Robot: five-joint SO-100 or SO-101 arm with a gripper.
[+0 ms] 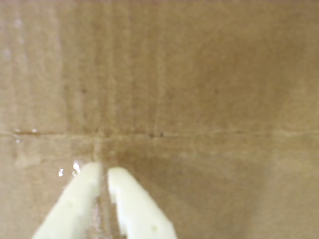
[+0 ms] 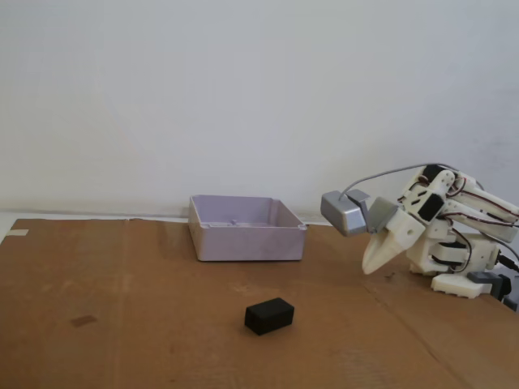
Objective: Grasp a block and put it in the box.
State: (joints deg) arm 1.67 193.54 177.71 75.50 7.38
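A small black block [image 2: 269, 315] lies on the cardboard in the fixed view, in front of the pale lavender-grey box [image 2: 246, 228]. The box stands behind it near the wall and looks empty. My gripper [image 2: 370, 267] hangs folded back at the right, well to the right of the block and above the cardboard. Its cream fingers [image 1: 132, 204] rise from the bottom of the wrist view, nearly touching at the tips, with nothing between them. My gripper [image 1: 104, 172] looks down on bare cardboard there; block and box are out of that view.
Brown cardboard [image 2: 122, 324] covers the table, with a crease across the wrist view. The arm's white base [image 2: 462, 259] stands at the right edge. A silver-grey camera housing [image 2: 347, 211] sits on the wrist. A white wall rises behind.
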